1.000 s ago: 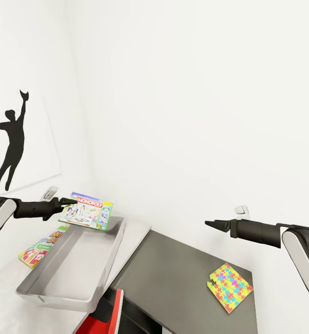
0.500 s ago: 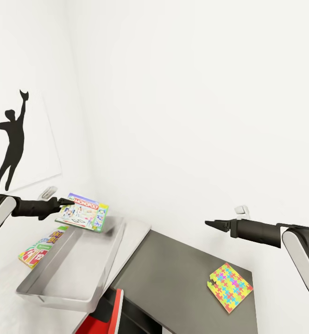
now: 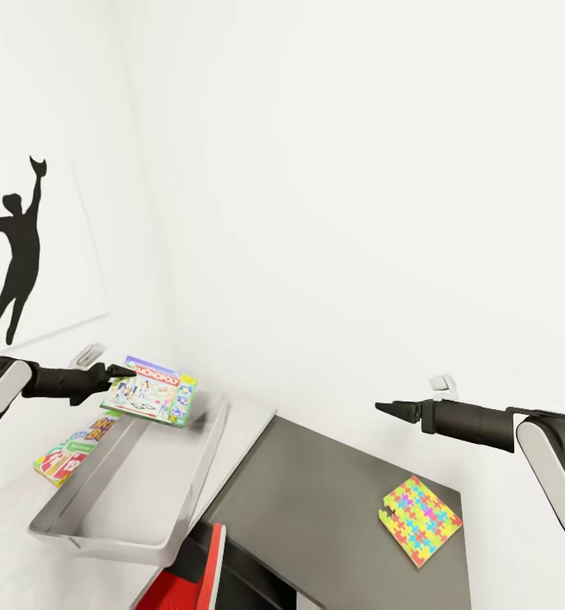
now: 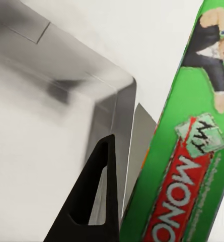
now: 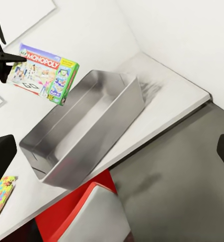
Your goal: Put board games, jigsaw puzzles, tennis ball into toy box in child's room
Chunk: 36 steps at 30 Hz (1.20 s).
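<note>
Nearest, at about 5 o'clock in the head view, a jigsaw puzzle point(image 3: 419, 521) in yellow, green, blue, red and orange lies flat on the dark grey surface point(image 3: 316, 500). At 7 o'clock a red and white object point(image 3: 199, 576) shows below the tabletop point(image 3: 246, 424) edge. The toy box point(image 3: 130, 483), light grey, sits at 8 o'clock on the pale tabletop. Past its left wall lies another board game point(image 3: 70, 447) with lettering too small to read. Over the box's far end, the left end effector point(image 3: 123, 371) pinches a board game point(image 3: 151, 396) by its edge; the lid reads MONOPOLY in white on a red band. The right end effector point(image 3: 387, 409) hangs at 3 o'clock over the dark surface, well apart from the puzzle, its fingers wide open, holding nothing. Farthest, at 9 o'clock, a black silhouette picture point(image 3: 18, 246) hangs on the white wall
</note>
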Motion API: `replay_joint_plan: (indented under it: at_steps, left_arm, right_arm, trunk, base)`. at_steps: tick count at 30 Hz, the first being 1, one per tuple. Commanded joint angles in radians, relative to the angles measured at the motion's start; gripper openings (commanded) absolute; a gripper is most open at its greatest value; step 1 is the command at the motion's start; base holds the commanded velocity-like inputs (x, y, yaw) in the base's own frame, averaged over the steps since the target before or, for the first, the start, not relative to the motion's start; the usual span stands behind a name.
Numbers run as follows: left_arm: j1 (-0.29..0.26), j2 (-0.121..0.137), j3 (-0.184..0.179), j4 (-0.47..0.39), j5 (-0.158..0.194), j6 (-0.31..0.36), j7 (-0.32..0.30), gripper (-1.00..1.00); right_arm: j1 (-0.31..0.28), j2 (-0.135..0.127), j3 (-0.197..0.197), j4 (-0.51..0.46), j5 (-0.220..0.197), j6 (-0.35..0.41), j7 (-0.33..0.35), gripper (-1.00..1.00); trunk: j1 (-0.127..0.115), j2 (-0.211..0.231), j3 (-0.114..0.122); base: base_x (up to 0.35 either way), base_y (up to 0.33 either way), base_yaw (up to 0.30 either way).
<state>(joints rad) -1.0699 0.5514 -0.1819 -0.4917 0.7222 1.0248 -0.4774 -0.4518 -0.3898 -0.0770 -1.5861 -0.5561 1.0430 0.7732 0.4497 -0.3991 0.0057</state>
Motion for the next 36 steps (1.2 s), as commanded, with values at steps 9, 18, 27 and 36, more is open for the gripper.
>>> replay_joint_plan:
  at_steps: [9, 18, 27, 36]
  left_arm:
    - [-0.039, -0.004, -0.006, 0.068, -0.005, -0.001, -0.017, -1.00]
    - [-0.052, -0.005, -0.006, 0.081, -0.003, 0.000, -0.019, -1.00]
    - [-0.064, -0.011, -0.006, 0.084, -0.003, 0.004, -0.020, -1.00]
    - [-0.081, -0.014, -0.009, 0.085, -0.003, 0.009, -0.026, -1.00]
  right_arm:
    - [-0.001, -0.001, -0.001, 0.000, 0.004, 0.004, 0.006, 1.00]
    - [-0.001, 0.000, 0.000, 0.000, 0.004, 0.004, 0.006, 1.00]
    - [-0.001, -0.001, 0.000, 0.000, 0.004, 0.004, 0.006, 1.00]
    - [-0.001, -0.001, 0.000, 0.000, 0.004, 0.004, 0.007, 1.00]
  trunk:
    - [0.000, -0.001, -0.015]
    - [0.000, -0.001, -0.030]
    - [0.000, -0.001, -0.044]
    - [0.000, -0.001, -0.059]
  base:
    - [0.000, 0.000, 0.000]
    - [0.000, 0.000, 0.000]
    - [0.000, 0.000, 0.000]
    - [0.000, 0.000, 0.000]
